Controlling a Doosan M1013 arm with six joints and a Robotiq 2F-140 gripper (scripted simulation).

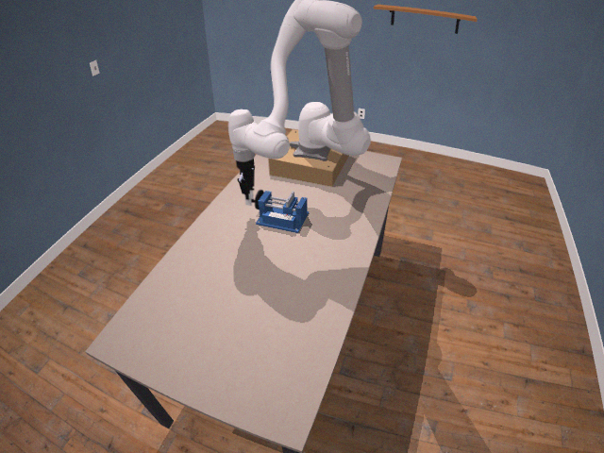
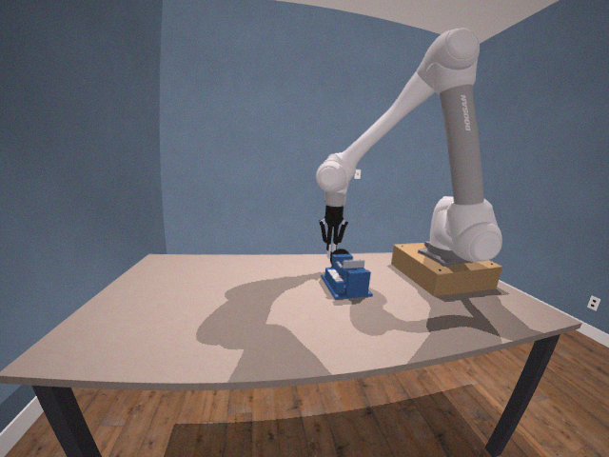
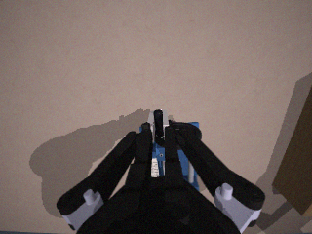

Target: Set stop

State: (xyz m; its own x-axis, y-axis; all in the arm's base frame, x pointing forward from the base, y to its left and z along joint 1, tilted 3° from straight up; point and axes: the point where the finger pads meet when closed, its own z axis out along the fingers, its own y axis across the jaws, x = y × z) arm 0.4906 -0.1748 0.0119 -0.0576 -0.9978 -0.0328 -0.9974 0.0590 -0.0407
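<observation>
A blue stop fixture [image 1: 284,210] with grey rails and a grey stop block stands on the table near the arm's base; it also shows in the exterior view [image 2: 346,281]. Its black handwheel [image 1: 259,196] sits at the left end. My gripper [image 1: 247,196] hangs straight down over that end and is shut on the handwheel's crank handle [image 3: 158,128]. In the wrist view the fingers close around the black handle, with the blue fixture [image 3: 182,158] and a white scale strip under them. The scale's marks are too small to read.
The arm's wooden base block [image 1: 308,163] stands behind the fixture, close to its right side; it also shows in the exterior view [image 2: 446,269]. The table [image 1: 253,287] stretches long toward the near edge.
</observation>
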